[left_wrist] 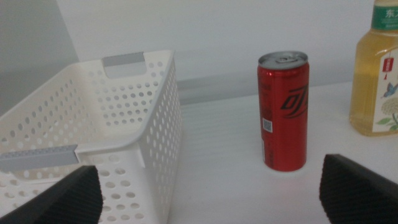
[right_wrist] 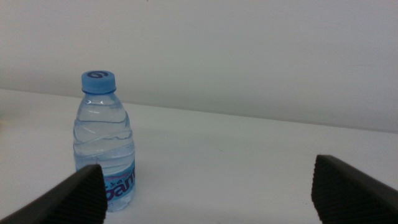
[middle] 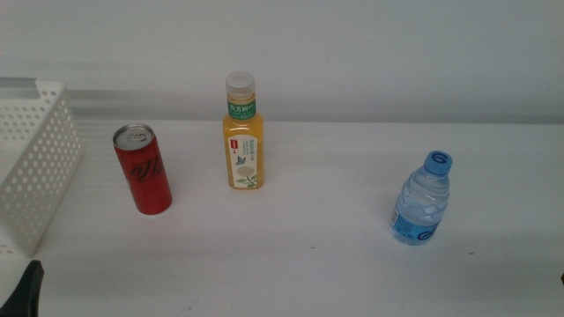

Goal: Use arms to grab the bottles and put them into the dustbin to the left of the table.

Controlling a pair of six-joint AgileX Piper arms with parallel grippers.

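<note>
Beside the empty dustbin [middle: 35,167], an upright red can [middle: 142,169].

On the water bottle [right_wrist: 106,146] in front of my right wrist camera, the blue label shows white letters that look like "pari", cut off by my own jaw. The red can [left_wrist: 283,111] carries black brush-style Chinese characters and a small white barcode panel, and the juice bottle [middle: 243,136] has a green neck band and a label with Chinese print too small for me to read.
</note>
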